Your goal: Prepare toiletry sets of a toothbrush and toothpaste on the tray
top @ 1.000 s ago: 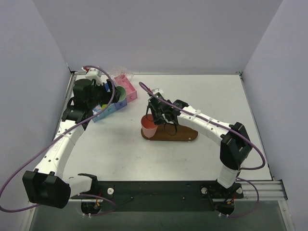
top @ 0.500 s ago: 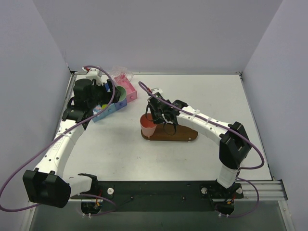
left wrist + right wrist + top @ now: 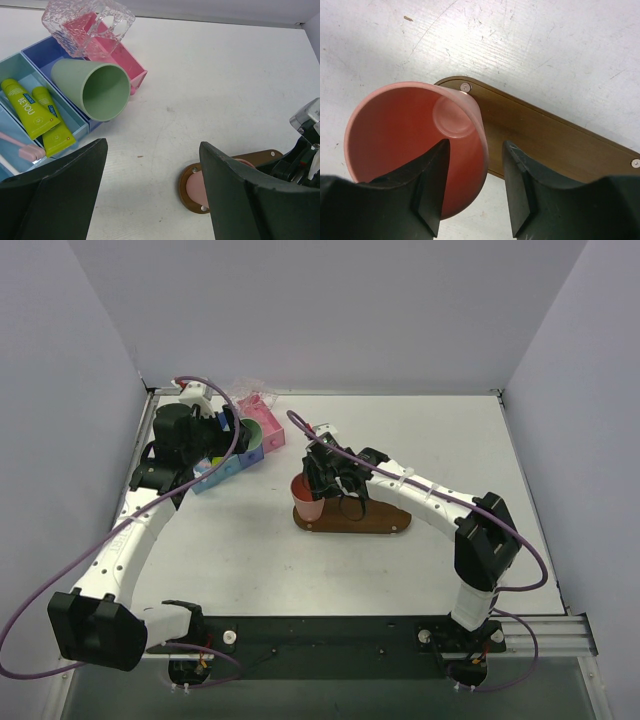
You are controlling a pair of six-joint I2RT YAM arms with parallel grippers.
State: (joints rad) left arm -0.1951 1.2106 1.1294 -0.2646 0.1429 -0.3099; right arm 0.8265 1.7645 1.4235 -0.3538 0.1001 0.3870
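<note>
On the left wrist camera the toothbrush (image 3: 20, 146) runs off the left edge and slips under one finger (image 3: 55, 195) of the left gripper (image 3: 152, 145), so I can't see its full length. One finger of the left gripper hides most of the tray (image 3: 185, 187) and the pink cup (image 3: 197, 187). On the right wrist camera the tray's far end is cut off, and the right gripper (image 3: 475, 147) covers the cup's near rim. From above, what lies in the blue bin (image 3: 228, 470) is partly hidden by the left gripper

Scuffed white table (image 3: 430, 440), brown tray (image 3: 385, 522) mid-surface, coloured box bins (image 3: 230, 468) far-left.
</note>
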